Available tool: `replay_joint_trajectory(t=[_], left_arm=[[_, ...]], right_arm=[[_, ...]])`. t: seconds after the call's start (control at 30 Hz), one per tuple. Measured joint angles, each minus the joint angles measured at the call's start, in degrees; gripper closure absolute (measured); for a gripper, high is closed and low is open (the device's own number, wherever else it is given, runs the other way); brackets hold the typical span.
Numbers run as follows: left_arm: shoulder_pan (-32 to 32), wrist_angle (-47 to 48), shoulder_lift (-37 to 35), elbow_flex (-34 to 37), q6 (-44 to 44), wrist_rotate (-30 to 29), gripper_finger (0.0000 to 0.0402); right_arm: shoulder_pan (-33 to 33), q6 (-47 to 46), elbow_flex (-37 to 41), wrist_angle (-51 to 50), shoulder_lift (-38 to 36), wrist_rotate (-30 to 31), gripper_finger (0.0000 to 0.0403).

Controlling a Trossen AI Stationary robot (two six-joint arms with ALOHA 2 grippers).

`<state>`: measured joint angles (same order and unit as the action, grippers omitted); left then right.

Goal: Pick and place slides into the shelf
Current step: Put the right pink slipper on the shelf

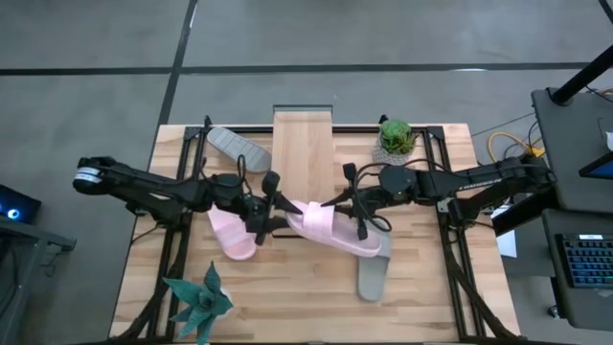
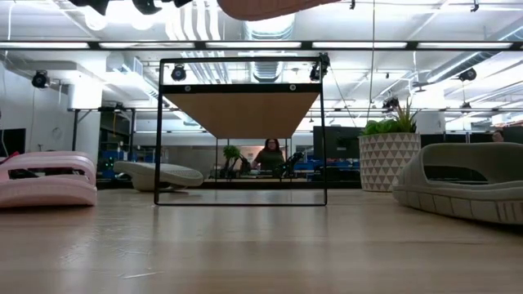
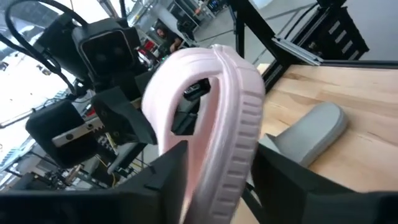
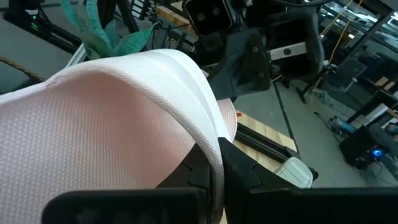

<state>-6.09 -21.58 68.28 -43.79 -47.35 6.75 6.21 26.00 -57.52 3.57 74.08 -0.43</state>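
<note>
the left gripper hung over the middle of the tabletop, at about nine o'clock of the raised pink slide. its jaws stood on either side of that slide's end, seen close in the left wrist view, part-way closed; whether they gripped it i cannot tell. below the left gripper, towards seven o'clock, a second pink slide lay flat on the tabletop. a grey slide lay at eleven o'clock, beside the shelf, which stood at twelve o'clock along the far edge. the right gripper came in from three o'clock, its jaws clamped tight on the raised pink slide's strap. another grey slide lay at five o'clock. a potted plant stood at one o'clock, and a teal plant at seven o'clock.
</note>
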Motion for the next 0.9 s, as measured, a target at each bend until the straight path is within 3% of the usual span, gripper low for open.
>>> replay_joint_trajectory(t=[0.17, 0.23, 0.57, 0.8, 0.9], left_arm=[[-0.04, -0.21, -0.12, 0.07, -1.07, 0.22, 0.0365], [-0.04, -0.06, -0.47, 0.07, -1.64, -0.36, 0.0385], [0.02, 3.82, -4.08, 0.17, -7.06, -7.67, 0.0386], [0.00, 6.69, -9.20, 1.23, -14.63, -14.33, 0.0387], [0.19, 7.58, -11.45, 2.41, -17.73, -19.92, 0.0387]], right_arm=[[-0.01, 0.00, -0.02, 0.08, -0.02, -0.10, 0.0394], [-0.01, 0.02, -0.02, 0.12, -0.04, 0.03, 0.0393], [-0.08, -0.28, -1.86, -0.80, -1.29, 8.34, 0.0343], [-0.06, -2.20, -9.45, -12.44, -2.16, 12.24, 0.0302], [0.24, -3.07, -14.33, -20.00, -2.26, 12.32, 0.0291]])
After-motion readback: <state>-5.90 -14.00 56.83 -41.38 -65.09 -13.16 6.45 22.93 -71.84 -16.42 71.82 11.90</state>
